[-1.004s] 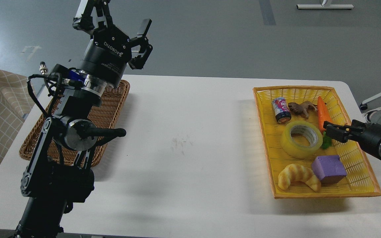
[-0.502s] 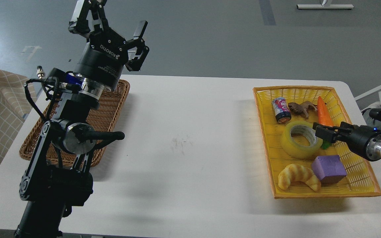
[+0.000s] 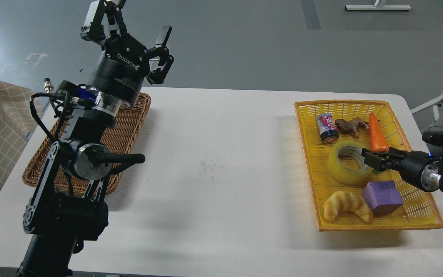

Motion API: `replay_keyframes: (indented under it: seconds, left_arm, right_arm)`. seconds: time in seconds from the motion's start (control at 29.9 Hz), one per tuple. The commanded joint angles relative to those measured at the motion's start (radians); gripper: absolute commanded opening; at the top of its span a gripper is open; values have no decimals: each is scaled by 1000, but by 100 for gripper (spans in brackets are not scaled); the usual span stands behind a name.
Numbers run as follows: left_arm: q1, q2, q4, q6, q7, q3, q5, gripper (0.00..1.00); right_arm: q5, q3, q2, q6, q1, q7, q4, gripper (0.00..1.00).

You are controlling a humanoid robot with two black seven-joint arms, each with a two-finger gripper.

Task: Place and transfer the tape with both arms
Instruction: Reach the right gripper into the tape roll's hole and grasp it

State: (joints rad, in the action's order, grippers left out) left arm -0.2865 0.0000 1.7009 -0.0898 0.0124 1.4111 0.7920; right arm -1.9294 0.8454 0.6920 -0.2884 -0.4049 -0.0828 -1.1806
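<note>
Thick roll of translucent yellow packing tape (image 3: 347,162) with a grey-white core lies flat in the shallow yellow woven plastic basket (image 3: 417,204) on the white table (image 3: 221,161), between a small printed can (image 3: 327,128) and a purple foam block (image 3: 383,196). Right gripper (image 3: 371,161) reaches in low over the roll's right rim; its fingers cannot be told apart. Left gripper (image 3: 129,29) is raised above the brown wicker tray (image 3: 129,127), fingers spread, holding nothing.
</note>
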Motion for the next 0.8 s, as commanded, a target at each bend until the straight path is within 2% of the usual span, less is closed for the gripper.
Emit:
replay_keyframes:
  seconds: [0.0,0.2,0.23,0.3,0.44,0.5,0.6,0.7,0.77]
  left_arm:
    - [3,0,-3,2,6,-1,-2,98]
    - [9,0,-4,2,9,-3,-2,98]
    - [9,0,-4,2,9,-3,-2,98]
    - [9,0,-6,2,9,-4,-2,98]
    - [9,0,-7,2,9,-6,-2,98]
    - [9,0,-7,2,9,-4,-2,98]
    - [13,0,-7,2,11,-8,-2,98]
    - [16,0,-9,2,11,-9,-2,98]
    - [16,0,-9,2,9,-9,-2,98]
  right_arm:
    - [-3,-9,-15,0,-14,0,15,82]
    - [-14,-20,-54,0,-18,1,42,81]
    - [-28,-37,-63,0,-21,1,59,77]
    - [-36,-51,-74,0,-38,1,73,76]
    - [-36,-52,-86,0,-49,18,79,74]
    - [-36,-52,-86,-6,-48,23,79,68]
    - [-33,-55,-88,-38,-51,31,79,34]
    - [-23,-54,-91,-55,-52,44,78,24]
    - [-20,-54,-94,-64,-52,46,78,21]
